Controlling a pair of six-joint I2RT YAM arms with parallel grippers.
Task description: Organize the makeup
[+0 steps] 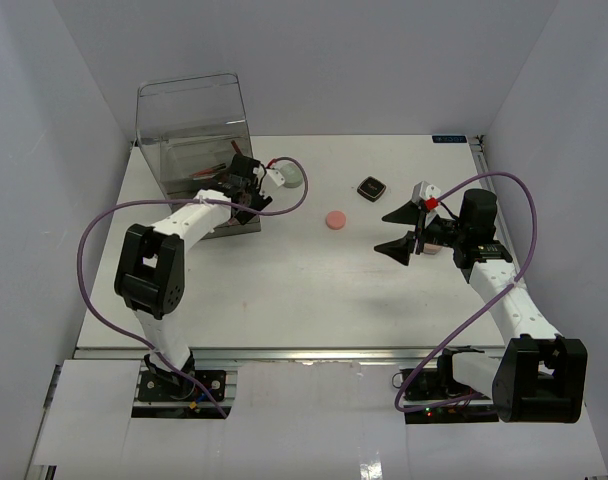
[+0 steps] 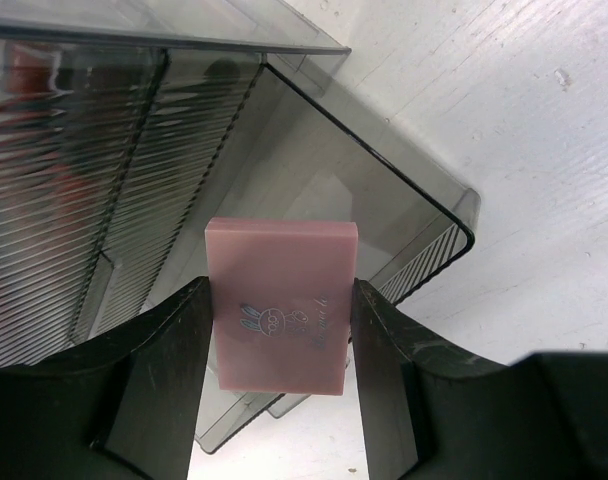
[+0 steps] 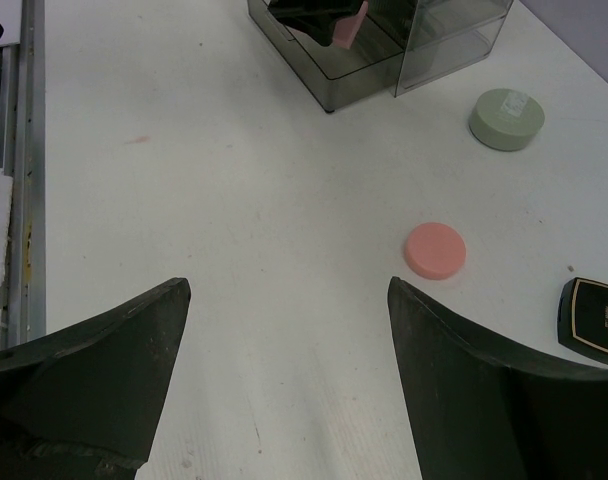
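My left gripper (image 1: 246, 182) is shut on the pink square compact (image 2: 281, 305) and holds it over the pulled-out smoky drawer (image 2: 404, 190) of the clear drawer box (image 1: 189, 125). Red shapes show blurred inside the box (image 1: 206, 172). On the table lie the grey round jar (image 1: 292, 177), the pink disc (image 1: 335, 220) and the black square compact (image 1: 371, 187). My right gripper (image 1: 402, 230) is open and empty, above the table to the right of the disc. In the right wrist view the disc (image 3: 435, 250), jar (image 3: 506, 119) and black compact (image 3: 592, 317) lie ahead of its fingers (image 3: 289, 300).
White walls close in the table (image 1: 284, 300) on the left, back and right. The drawer box stands at the back left with its drawer sticking out toward the centre (image 3: 329, 60). Purple cables loop beside both arms.
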